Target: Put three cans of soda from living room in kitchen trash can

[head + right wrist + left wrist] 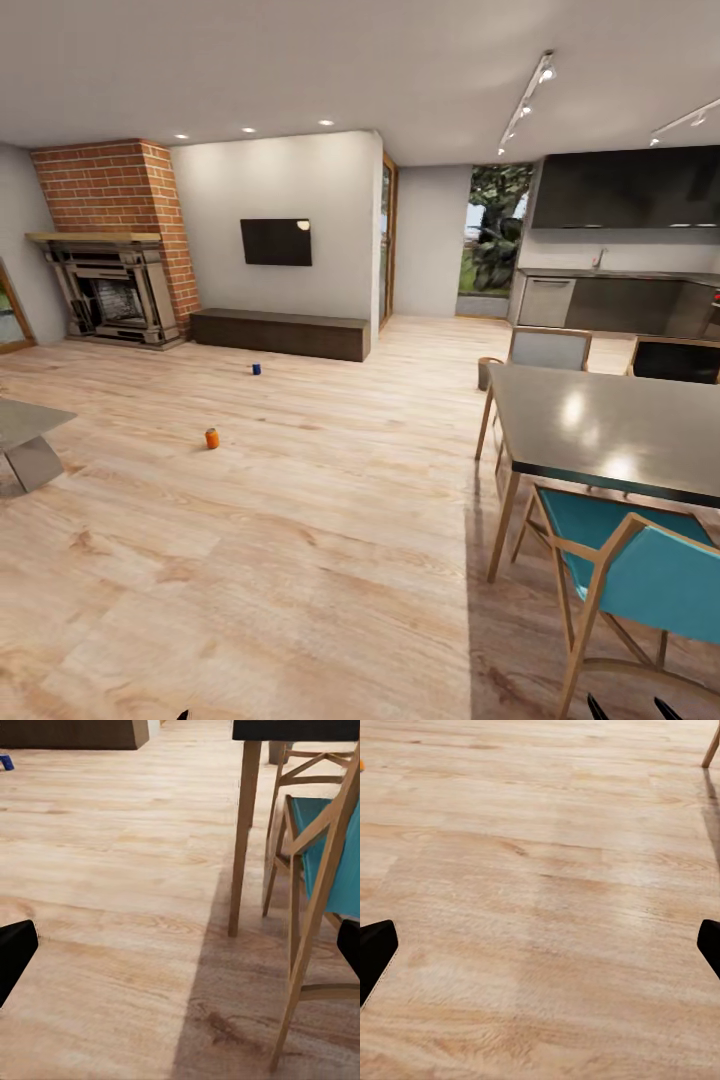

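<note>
on the pale wood-plank floor (330, 520) of the living room, at about eleven o'clock from the robot, stands a small bright orange soda can with a grey top (212, 438), upright and alone. farther off, close to twelve o'clock and just short of the long dark low cabinet (281, 333) under the black wall tv (276, 241), stands a small dark blue soda can (256, 368), well apart from the orange one. a third can is not something i can pick out. at about one o'clock, beyond the corner of the grey-topped dining table with wooden legs (600, 425), a round brownish bin (487, 372) sits on the floor near the kitchen's dark cabinets; it looks like the trash can, though it is small here.

the left gripper (540, 949) hangs over bare floor, its two black fingertips wide apart with nothing between them. the right gripper (180, 949) is likewise spread and empty, near a teal-seated wooden chair (322, 862) and a table leg.

the step in hand looks like the approach to the first can. to do it well, i would steer toward eleven o'clock for the nearer orange can, keep wide of the table and chairs at one to two o'clock, stop with the can centred ahead of one arm, and lower the spread fingers around its body, not its top, so it is not tipped and rolled away.
</note>
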